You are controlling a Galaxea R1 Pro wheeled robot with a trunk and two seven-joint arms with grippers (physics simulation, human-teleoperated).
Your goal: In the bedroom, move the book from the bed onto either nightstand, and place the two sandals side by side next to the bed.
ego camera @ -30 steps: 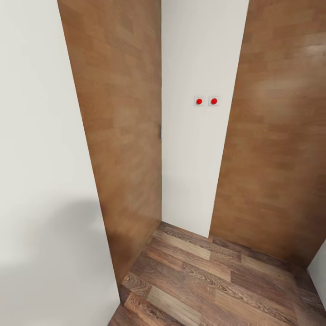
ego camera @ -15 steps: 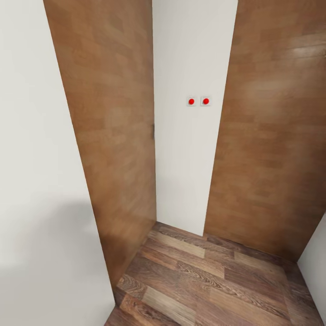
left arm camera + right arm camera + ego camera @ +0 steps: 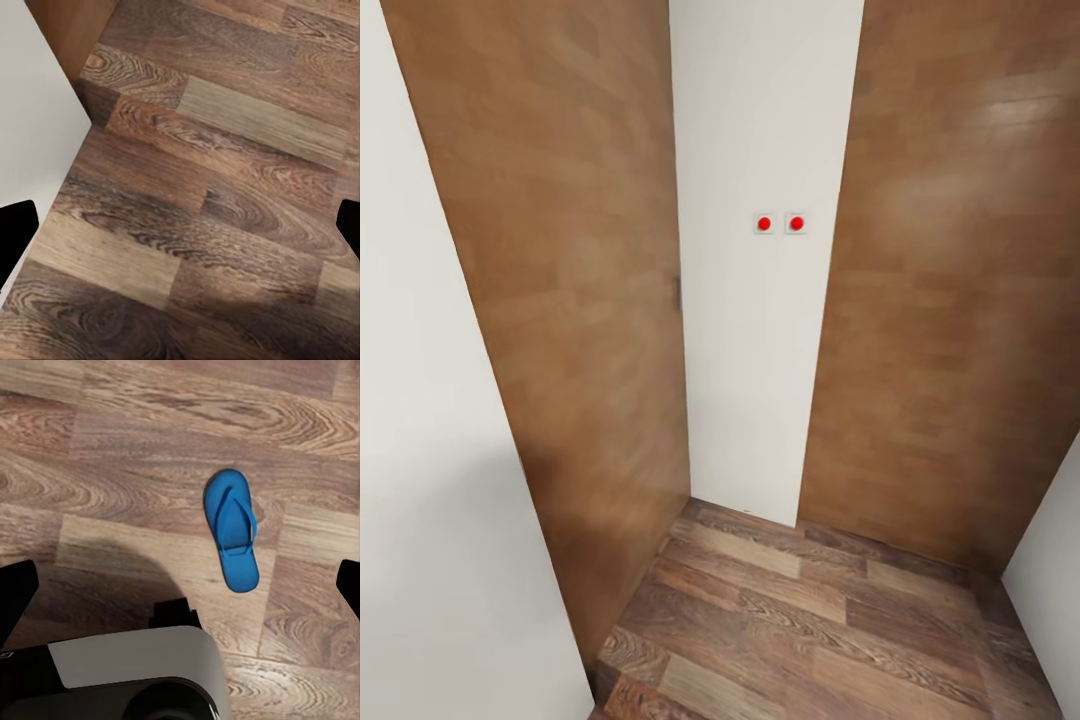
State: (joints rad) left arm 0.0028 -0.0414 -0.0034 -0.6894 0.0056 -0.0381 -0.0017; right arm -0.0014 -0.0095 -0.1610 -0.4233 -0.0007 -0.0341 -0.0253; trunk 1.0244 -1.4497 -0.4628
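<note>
One bright blue sandal [image 3: 233, 529] lies flat on the wood-plank floor in the right wrist view, a little way from my base [image 3: 127, 675]. My right gripper [image 3: 181, 592] hangs open above the floor, its dark fingertips [image 3: 15, 600] at the picture's edges and nothing between them. My left gripper [image 3: 181, 229] is open too, over bare planks beside a white wall corner [image 3: 34, 112]. The book, the bed and the nightstand are out of view.
The head view faces a narrow corner: a white wall strip [image 3: 760, 330] with two red-buttoned switches [image 3: 780, 223], between a wooden door [image 3: 570, 300] on the left and a wooden panel [image 3: 950, 300] on the right. A white wall [image 3: 420, 450] stands close at left.
The whole head view has shifted: doors, wall strip and switches sit further left in the picture, so the camera has turned. Nothing was taken hold of or let go.
</note>
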